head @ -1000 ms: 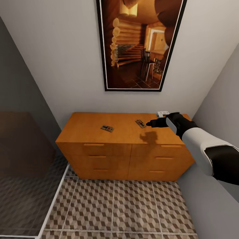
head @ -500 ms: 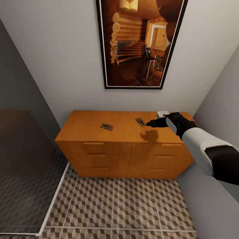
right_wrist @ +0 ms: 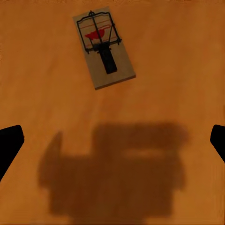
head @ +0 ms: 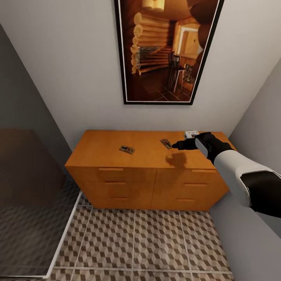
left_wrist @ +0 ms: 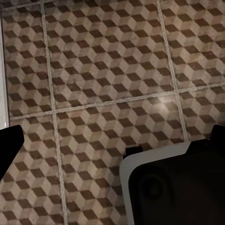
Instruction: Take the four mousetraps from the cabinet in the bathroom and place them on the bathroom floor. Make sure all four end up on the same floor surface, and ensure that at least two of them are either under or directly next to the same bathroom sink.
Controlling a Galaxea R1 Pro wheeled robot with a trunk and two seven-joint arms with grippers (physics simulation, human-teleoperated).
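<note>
Almost nothing moved vs. the earlier frames: only the head camera tipped a little, so the picture on the wall sits slightly different, and the right arm kept its place over the cabinet top. Bathroom floor (head: 156,242) with its cube-pattern tiles fills the lower part of the head view, and the left wrist view looks straight down on it. Cabinet (head: 117,183), orange-brown w/ drawers, stands against the wall under the framed picture (head: 166,50). Right gripper (head: 175,146) hovers above the cabinet top at its right side, fingers spread wide and holding nothing; its shadow falls on the wood. Left gripper (left_wrist: 112,140) is also wide apart and empty, above the tiles. Two mousetraps lie flat on the cabinet top, well apart: right mousetrap (head: 165,143) just beside the right gripper tips, left mousetrap (head: 127,149) near the middle.
</note>
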